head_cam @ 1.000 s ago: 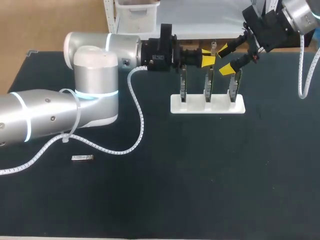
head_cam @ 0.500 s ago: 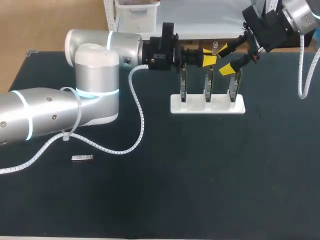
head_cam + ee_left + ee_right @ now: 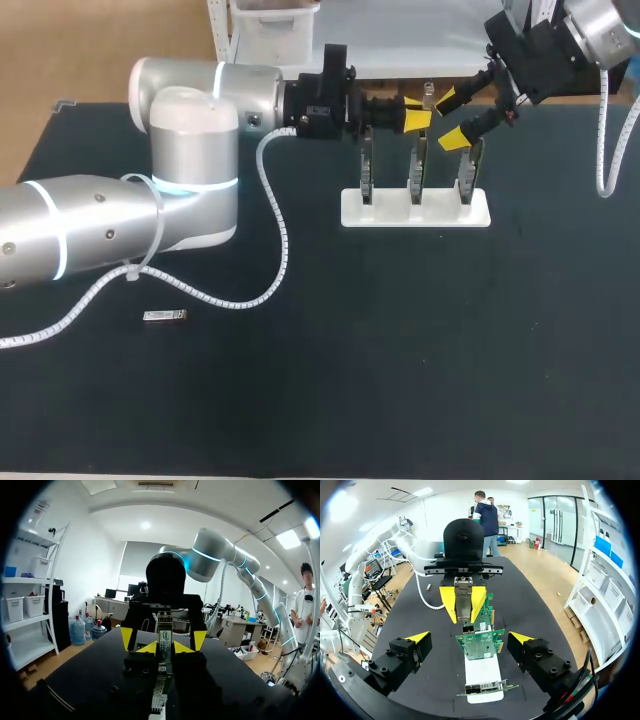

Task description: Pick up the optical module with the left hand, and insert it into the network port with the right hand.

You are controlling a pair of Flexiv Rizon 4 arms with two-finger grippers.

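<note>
yellow-tipped left gripper (image 3: 417, 113) clamps the optical module (image 3: 463, 597) facing the wide-spread right gripper (image 3: 450, 118), where a skewed handover could drop it.

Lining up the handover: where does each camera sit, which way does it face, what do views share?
Head view: above and behind, looking down on the table; both arms show, left gripper and right gripper by the white stand.
Left wrist view: on that wrist, looking along its fingers, shut on the optical module, at the right gripper.
Right wrist view: on that wrist, facing the left gripper over the circuit boards; own fingers open.
Shared: wrist views face each other across the boards.
</note>
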